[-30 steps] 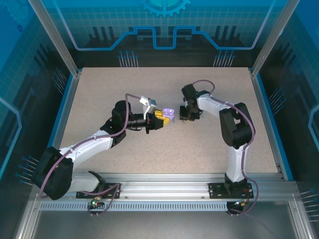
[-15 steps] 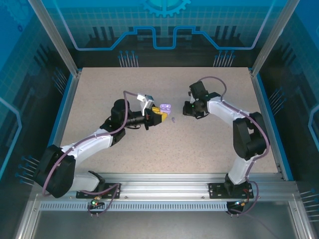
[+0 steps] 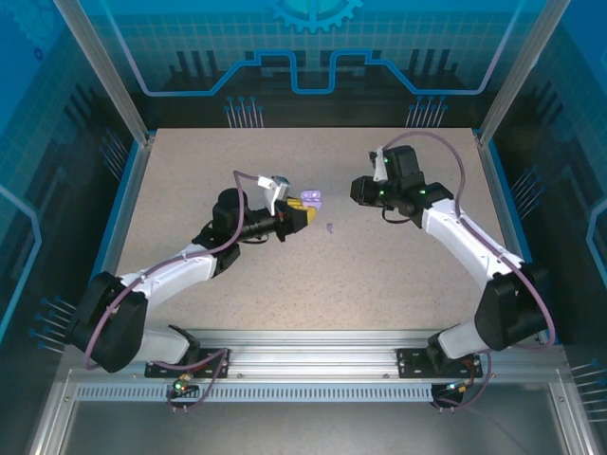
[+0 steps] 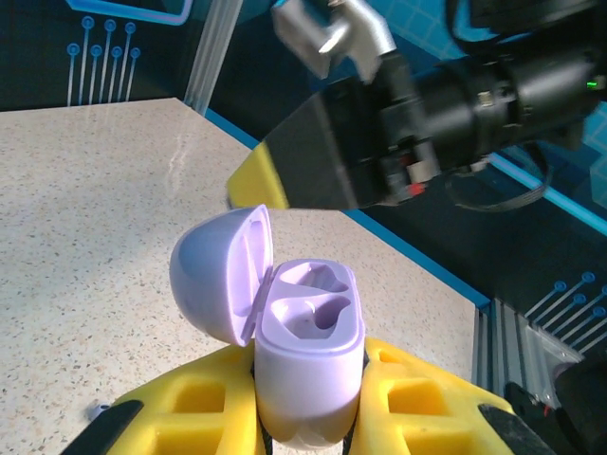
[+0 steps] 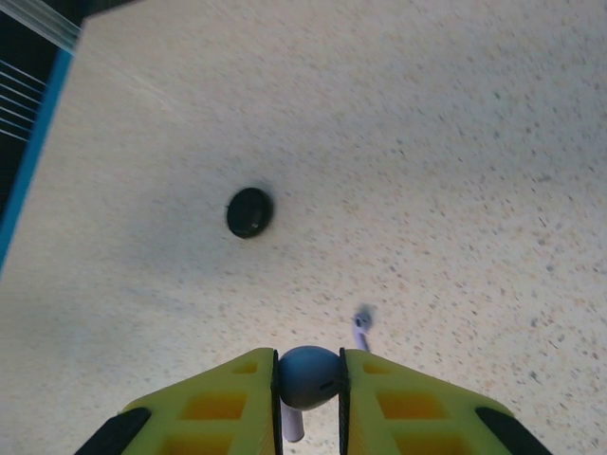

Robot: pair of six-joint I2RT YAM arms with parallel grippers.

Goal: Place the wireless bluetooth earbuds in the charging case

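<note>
the left claw [image 4: 308,409] clamps the open lilac case [image 4: 305,327], and near the case the right claw [image 5: 309,396] pinches a lilac earbud [image 5: 305,372].

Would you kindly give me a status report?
Left gripper shut on open lilac case, wells empty. Right gripper shut on lilac earbud. Second lilac earbud loose on table.

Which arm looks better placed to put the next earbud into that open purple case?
The right, most likely. The right pincer is shut on a pale lilac earbud, ready to deliver. The left pincer is occupied clamping the lilac case, which sits lid open with both sockets empty.
</note>
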